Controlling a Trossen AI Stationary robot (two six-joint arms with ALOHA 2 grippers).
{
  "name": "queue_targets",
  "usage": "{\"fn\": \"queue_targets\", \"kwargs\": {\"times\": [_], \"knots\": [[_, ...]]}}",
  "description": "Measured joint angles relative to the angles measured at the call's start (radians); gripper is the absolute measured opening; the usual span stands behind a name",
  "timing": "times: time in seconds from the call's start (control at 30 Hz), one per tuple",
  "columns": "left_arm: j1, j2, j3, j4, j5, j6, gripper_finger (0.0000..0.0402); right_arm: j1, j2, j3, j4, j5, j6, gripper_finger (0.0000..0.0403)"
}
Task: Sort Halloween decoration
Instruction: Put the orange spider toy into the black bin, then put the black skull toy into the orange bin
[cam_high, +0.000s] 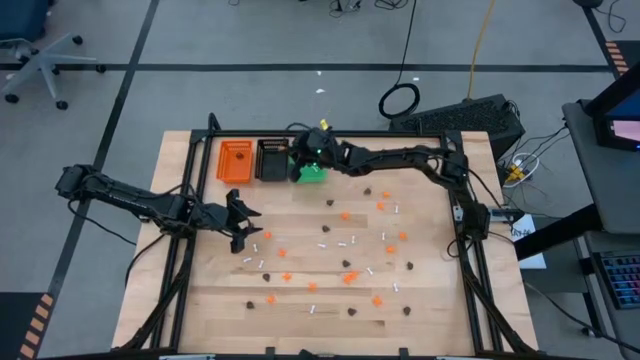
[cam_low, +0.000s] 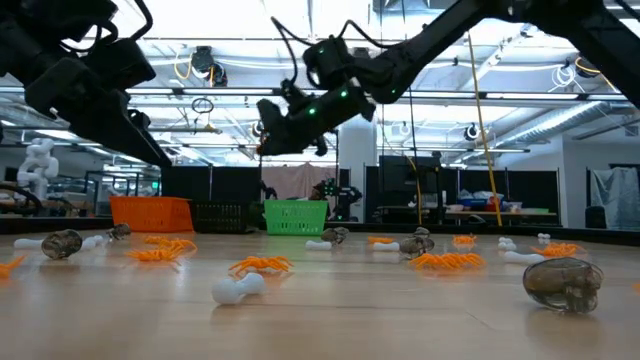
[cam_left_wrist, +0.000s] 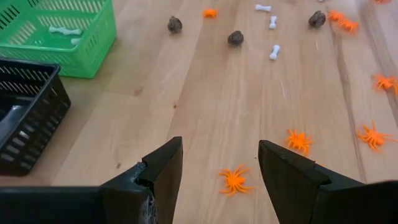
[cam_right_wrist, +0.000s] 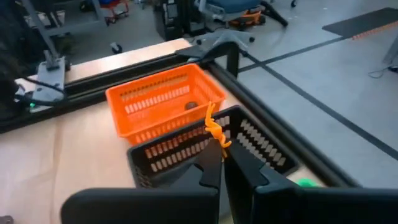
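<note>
Closest to the low camera, a mottled brown skull and a white bone lie on the wooden table among leggy orange spiders. Only the right wrist view shows the right gripper pinched together on an orange spider above the slotted black tray, beside the orange tray. The left gripper hangs with its fingers apart over another spider, near the green tray holding bones.

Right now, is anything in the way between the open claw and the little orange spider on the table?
No, nothing visible blocks it. The left gripper hangs open over bare wood, and the orange spider lies just in front of the gap between its fingers. Another spider lies off to one side.
</note>
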Motion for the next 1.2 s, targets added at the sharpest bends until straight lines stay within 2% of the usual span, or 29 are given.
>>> {"fn": "queue_targets", "kwargs": {"times": [0.43,0.87,0.97,1.03,1.2], "knots": [[0.000,0.000,0.000,0.035,-0.001,0.000,0.0209,0.043,0.020,0.035,-0.065,0.056,0.012,0.0010],[0.000,0.000,0.000,0.063,-0.001,-0.024,0.0209,0.045,0.019,0.035,-0.055,0.042,0.049,0.0108],[0.000,0.000,0.000,0.058,-0.001,-0.025,0.0209,0.059,-0.004,0.035,-0.143,-0.036,0.021,0.0120],[0.000,0.000,0.000,0.058,-0.001,-0.025,0.0209,0.087,-0.040,0.035,-0.274,-0.071,0.003,0.0122],[0.000,0.000,0.000,0.058,-0.005,-0.016,0.0209,0.217,-0.133,0.034,-0.591,0.006,-0.086,0.0116]]}}
